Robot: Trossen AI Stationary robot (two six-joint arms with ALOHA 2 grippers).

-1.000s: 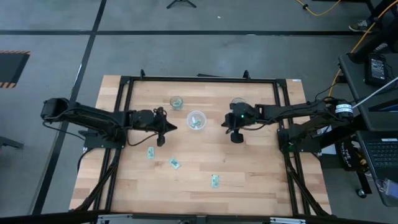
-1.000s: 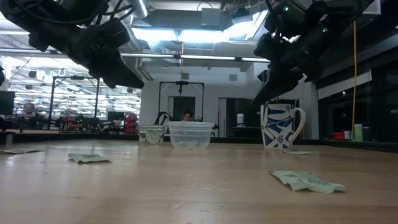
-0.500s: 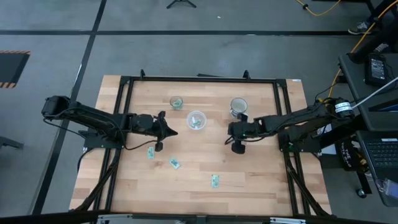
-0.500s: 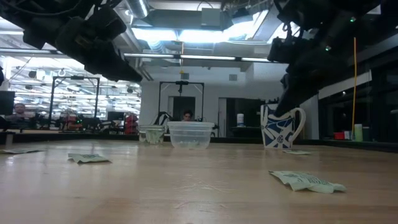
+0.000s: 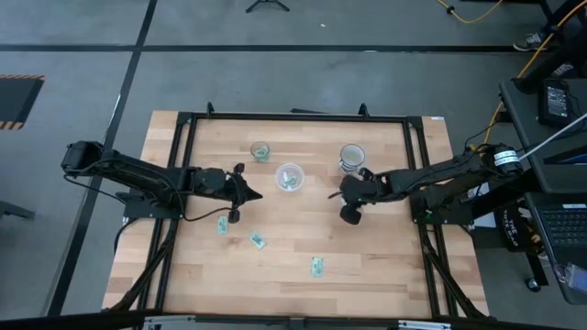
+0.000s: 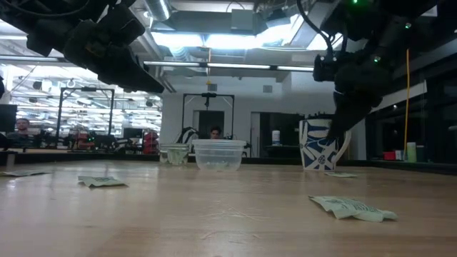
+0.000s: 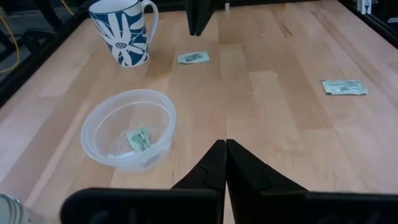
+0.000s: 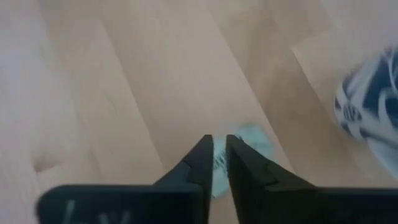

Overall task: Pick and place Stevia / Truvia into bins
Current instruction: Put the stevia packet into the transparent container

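Pale green Stevia sachets lie flat on the wooden table: two at the near left (image 5: pixel 222 225), (image 5: pixel 259 241) one at the near middle, and one by the mug (image 7: pixel 193 58). The bins stand at the far middle: a small clear cup (image 5: pixel 260 151) and a wider bowl (image 5: pixel 290 176) with a sachet (image 7: pixel 140 138) inside. My right gripper (image 5: pixel 348 214) hangs tipped down over the sachet by the mug (image 8: pixel 252 140), fingers a narrow gap apart, touching nothing. My left gripper (image 5: pixel 255 193) hovers shut, left of the bowl.
A blue-and-white mug (image 5: pixel 351 158) stands just beyond my right gripper, toward the far edge. A black frame (image 5: pixel 293 116) runs around the table's far and side edges. Bare wood lies at the near right.
My right gripper has swung from over the mug toward the table's near edge, sinking a little and tipping its fingers more steeply down while the wrist rolls. The mug, which the arm covered before, now shows in the high view.
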